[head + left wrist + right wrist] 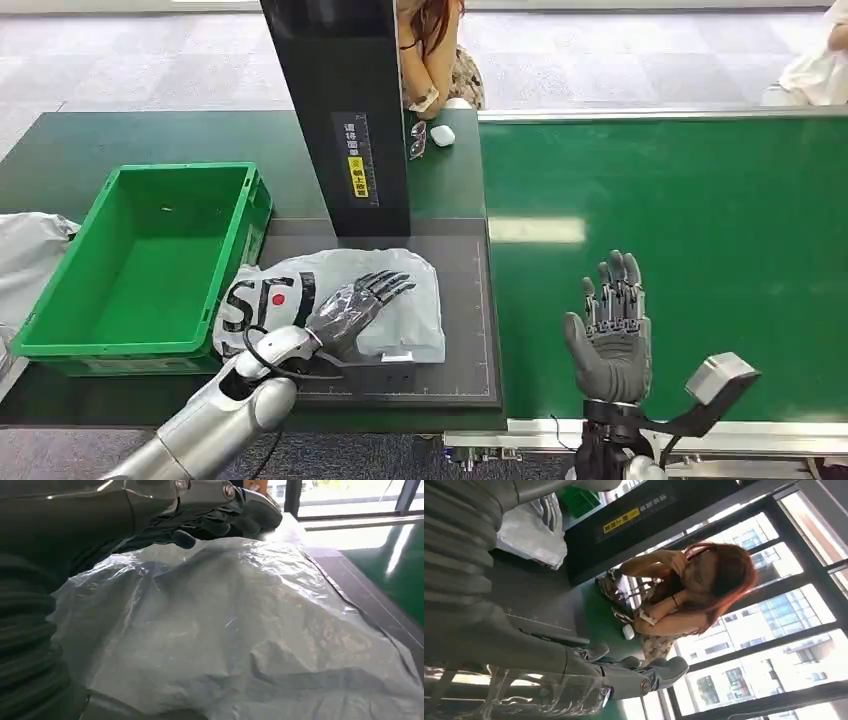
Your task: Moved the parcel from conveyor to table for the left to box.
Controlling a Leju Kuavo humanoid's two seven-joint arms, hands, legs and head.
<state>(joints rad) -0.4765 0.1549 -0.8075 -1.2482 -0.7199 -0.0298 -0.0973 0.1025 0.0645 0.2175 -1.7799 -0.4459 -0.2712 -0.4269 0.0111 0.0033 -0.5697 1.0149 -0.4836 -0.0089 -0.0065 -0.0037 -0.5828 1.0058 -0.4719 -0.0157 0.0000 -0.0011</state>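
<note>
Two big surfaces fill the head view: the green conveyor belt [690, 230] from three o'clock out to the right edge, and the dark green table [120, 135] from nine to eleven o'clock. Between them, at twelve o'clock, a tall black post [335, 110] with a yellow label stands at the far edge of a dark mat [465, 320] that takes up the centre and six o'clock.

At nine o'clock a green crate [150, 260] sits on the table, its near right corner touching the parcel. Past it, at the left edge, lies a grey bag [30, 250].

The parcel [400, 300], a pale grey plastic mailer with black lettering, lies flat on the mat just in front of the post, off the belt. In the left wrist view its crinkled film [240, 630] bulges up close under the hand.

The left hand [355, 305] comes in from seven o'clock and rests palm down on the parcel, fingers stretched out and slightly apart, not wrapped around it. The right hand [610, 335] stands upright at five o'clock over the near part of the belt, palm showing, fingers straight and spread, holding nothing; the right wrist view shows its fingers [659, 672] extended too.

At twelve to one o'clock a person [435, 50] sits behind the table. Near that person, beside the post, lie a pair of glasses [417, 138] and a small white case [442, 135].
</note>
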